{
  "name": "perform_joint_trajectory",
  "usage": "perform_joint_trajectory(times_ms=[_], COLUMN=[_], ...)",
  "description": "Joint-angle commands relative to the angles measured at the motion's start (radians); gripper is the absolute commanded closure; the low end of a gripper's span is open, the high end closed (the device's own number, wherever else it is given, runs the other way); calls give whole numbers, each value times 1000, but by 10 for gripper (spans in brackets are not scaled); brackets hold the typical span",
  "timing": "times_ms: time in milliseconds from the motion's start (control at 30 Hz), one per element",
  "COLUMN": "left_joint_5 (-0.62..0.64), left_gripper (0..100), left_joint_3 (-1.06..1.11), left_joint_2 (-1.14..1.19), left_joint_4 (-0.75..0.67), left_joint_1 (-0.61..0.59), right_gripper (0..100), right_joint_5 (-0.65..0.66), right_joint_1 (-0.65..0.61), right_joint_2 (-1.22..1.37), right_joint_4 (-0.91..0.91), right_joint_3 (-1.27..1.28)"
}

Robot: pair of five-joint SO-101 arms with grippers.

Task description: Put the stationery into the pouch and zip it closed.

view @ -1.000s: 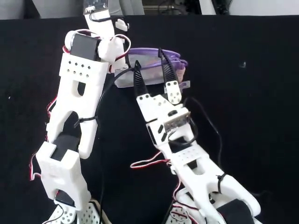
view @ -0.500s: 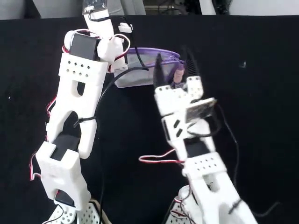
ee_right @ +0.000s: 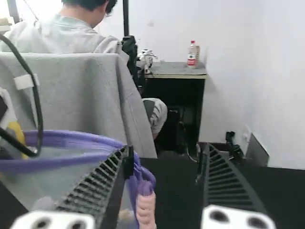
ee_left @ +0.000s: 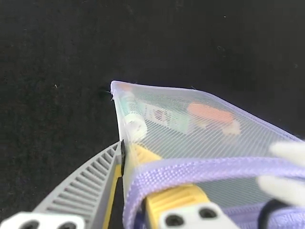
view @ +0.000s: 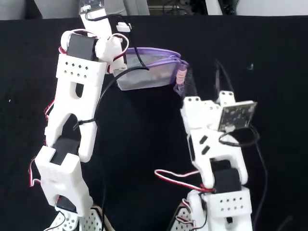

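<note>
The translucent pouch [view: 147, 72] with a purple zipper rim hangs above the black table. My left gripper [view: 121, 48] holds its left end; in the left wrist view this gripper [ee_left: 125, 160] is shut on the pouch [ee_left: 200, 133] at its purple rim. Stationery [ee_left: 157, 114] shows through the mesh: white, green and orange pieces. My right gripper [view: 203, 81] stands open at the pouch's right end. In the right wrist view the pink zipper pull [ee_right: 145, 206] hangs between the right gripper's [ee_right: 166, 155] fingers, close to the finger beside the pouch [ee_right: 57, 167].
The black table [view: 269, 62] stretches to the right of the arms. Red and black cables [view: 173, 173] trail from both arms near the front edge. A grey-covered chair back [ee_right: 71, 90] stands beyond the table's far edge.
My right gripper has swung to the right along the pouch's top, from its middle to its right end. The purple rim now looks flatter. The left arm shifted slightly left.
</note>
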Motion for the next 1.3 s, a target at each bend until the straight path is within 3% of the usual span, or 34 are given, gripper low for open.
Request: perform_joint_trajectory(times_ms=[0, 200, 467, 600, 933, 1267], left_joint_5=[-3, -3, -3, -3, -3, -3], left_gripper=[970, 970, 970, 970, 970, 970], left_joint_3=[12, 12, 12, 12, 12, 13], left_joint_2=[5, 5, 5, 5, 5, 5], left_joint_4=[3, 3, 5, 6, 8, 8], left_joint_1=[-13, -10, -8, -7, -5, -5], right_gripper=[773, 773, 806, 848, 819, 819], right_joint_5=[55, 101, 227, 224, 183, 133], right_joint_1=[38, 35, -117, -117, -112, -114], right_joint_2=[-133, -268, -298, -297, -295, -240], right_joint_4=[43, -51, -204, -219, -253, -126], right_joint_3=[90, 328, 486, 487, 478, 315])
